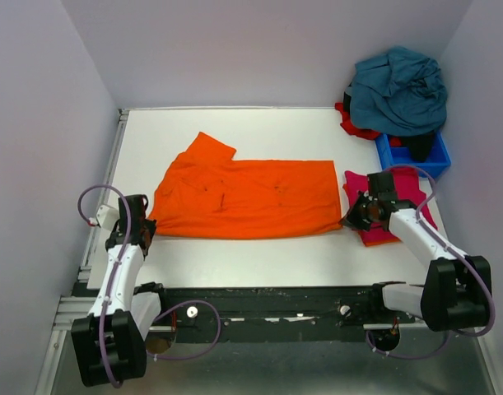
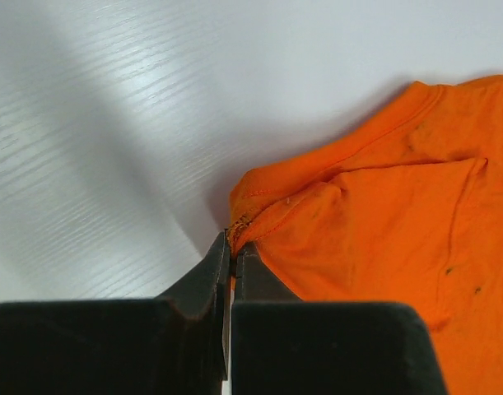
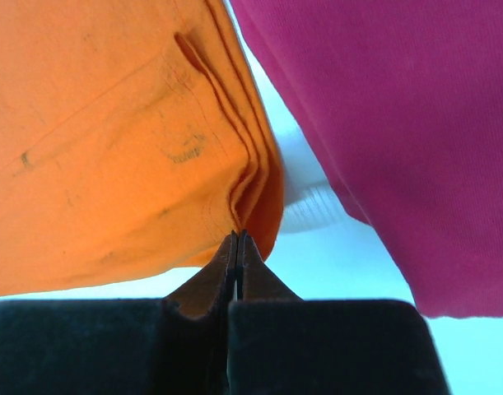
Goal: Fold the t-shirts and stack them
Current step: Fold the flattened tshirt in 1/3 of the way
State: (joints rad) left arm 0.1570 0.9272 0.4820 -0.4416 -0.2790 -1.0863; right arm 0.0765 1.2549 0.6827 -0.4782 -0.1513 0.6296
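orange t-shirt point(image 1: 251, 197) is what both your pincers have hold of. your left pincer point(image 2: 232, 240) is pressed together on its near left corner, with a sliver of cloth showing between the tips. your right pincer point(image 3: 237, 237) is together too, at the near right corner where the stacked hem layers run into the tips. it looks pinched, though only just.

the shirt lies across the middle of the table point(image 1: 235, 257) as a long layered band, one sleeve sticking out at the far left. by the look of it the near edge is being laid down: open both pincers and let go of the corners, leaving the shirt where it lies.

mind the magenta t-shirt point(image 1: 406, 188), folded just beside the right pincer and under that arm, since dragging could ruffle it. at the far right a teal t-shirt point(image 1: 399, 89) is heaped over a red t-shirt point(image 1: 354, 125) and a blue bin point(image 1: 416, 158), well apart.
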